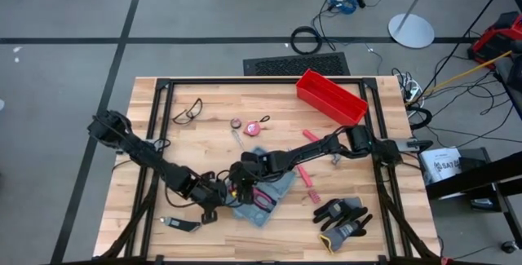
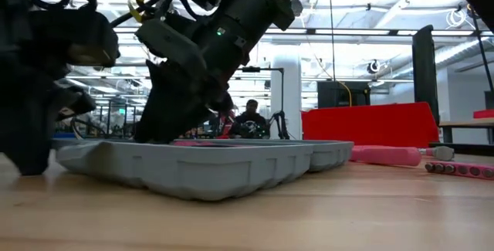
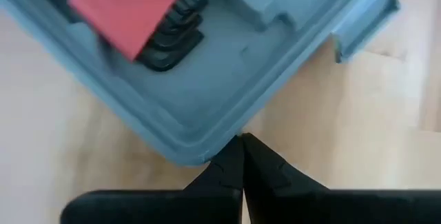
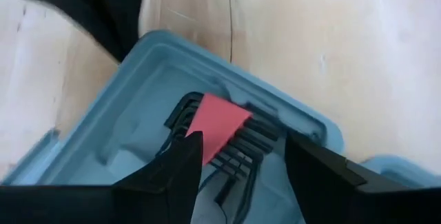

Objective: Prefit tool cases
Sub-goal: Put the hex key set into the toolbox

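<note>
Working over a pale wooden table with a black metal frame, I have clutter around me. At the far edge sits a red open plastic bin, well apart from my grippers. Near the front right corner lie black and grey work gloves. Clear safety glasses rest toward the far left, a small pink tape measure lies in the middle beyond the case, and a pink-handled tool lies on the wood under my right arm. A small dark tool lies near the front left.

Between my two arms, at the front centre, lies the flat grey-blue plastic tool case, opened out, its moulded inside facing up. A red-sleeved set of black hex keys sits in one of its slots.

My right gripper hangs low over the open case with its fingers half open, the hex key set just beyond and between them; nothing is pinched. My left gripper has its fingers pressed together, their tips touching the rounded corner of the case from the table side.
</note>
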Controlling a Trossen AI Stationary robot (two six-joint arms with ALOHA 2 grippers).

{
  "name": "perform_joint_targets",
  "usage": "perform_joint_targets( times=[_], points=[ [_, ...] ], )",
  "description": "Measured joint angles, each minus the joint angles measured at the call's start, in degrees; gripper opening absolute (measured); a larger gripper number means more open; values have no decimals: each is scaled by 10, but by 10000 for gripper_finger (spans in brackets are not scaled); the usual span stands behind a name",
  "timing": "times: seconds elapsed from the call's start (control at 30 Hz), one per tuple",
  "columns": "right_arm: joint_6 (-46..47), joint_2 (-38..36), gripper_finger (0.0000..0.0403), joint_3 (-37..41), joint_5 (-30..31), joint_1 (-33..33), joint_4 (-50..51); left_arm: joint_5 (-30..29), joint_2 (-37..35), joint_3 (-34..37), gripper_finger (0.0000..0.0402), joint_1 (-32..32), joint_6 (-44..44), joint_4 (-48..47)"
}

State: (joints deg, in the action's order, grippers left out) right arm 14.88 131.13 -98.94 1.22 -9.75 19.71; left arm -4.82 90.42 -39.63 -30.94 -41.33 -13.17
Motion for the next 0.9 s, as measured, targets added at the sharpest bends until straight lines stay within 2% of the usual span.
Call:
perform_joint_targets(
  times=[0.17,0.4,0.5,0.67,0.9],
  points=[
    [-23,-5,194,0,2,7,2,-31,-3,-1,2,16,18,-46],
    [-20,-25,194,-1,2,25,51,-64,-2,1,2,46,58,-59],
    [-1,-25,194,-1,1,28,90,-68,-2,1,1,57,57,-56],
    [9,-14,194,-1,-2,27,89,-70,-2,3,2,61,57,-31],
    [41,-8,189,-1,-48,31,70,-77,0,4,1,71,42,-4]
  ],
)
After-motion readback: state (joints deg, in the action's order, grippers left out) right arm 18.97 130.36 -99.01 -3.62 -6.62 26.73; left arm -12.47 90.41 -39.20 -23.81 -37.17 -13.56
